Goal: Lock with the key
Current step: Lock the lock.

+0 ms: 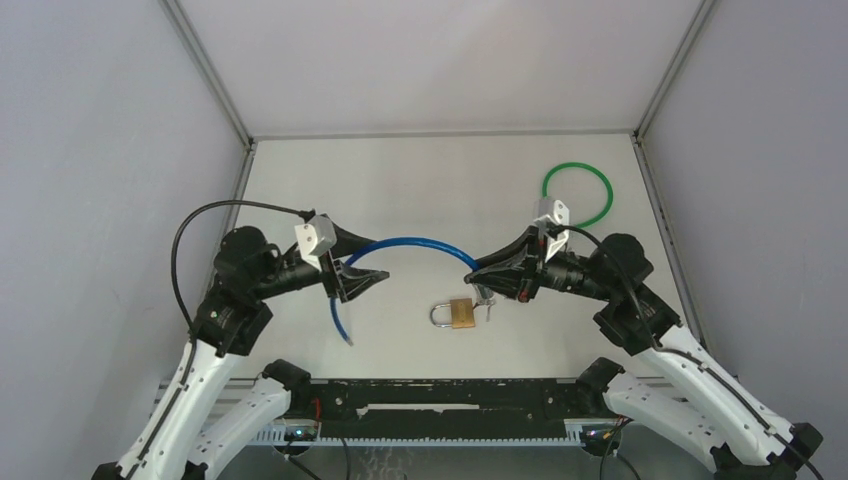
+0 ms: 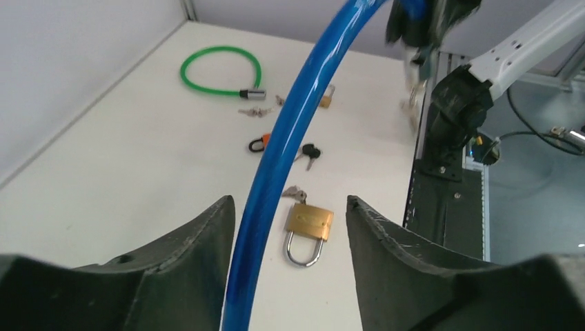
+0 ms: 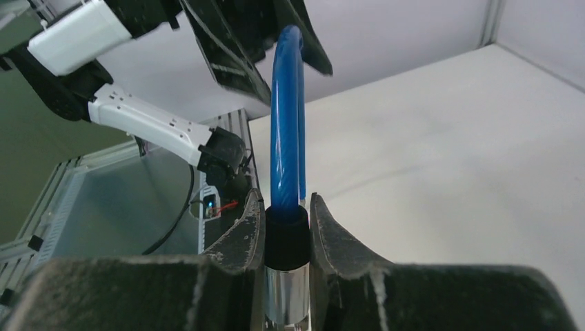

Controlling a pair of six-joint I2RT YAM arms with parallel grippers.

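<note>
Item: blue plastic-coated cable lock [image 1: 420, 241], arched above the table [image 1: 350, 180]. My right gripper [image 3: 286, 199] pinches its black-collared steel barrel [image 3: 285, 241], steadying it for keying. My left gripper [image 2: 290, 204] stands spread, with the cable passing between.

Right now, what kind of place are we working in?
Probably a lab test cell: plain grey enclosure walls around a white table, with practice locks laid out, a brass padlock and green cable lock.
</note>
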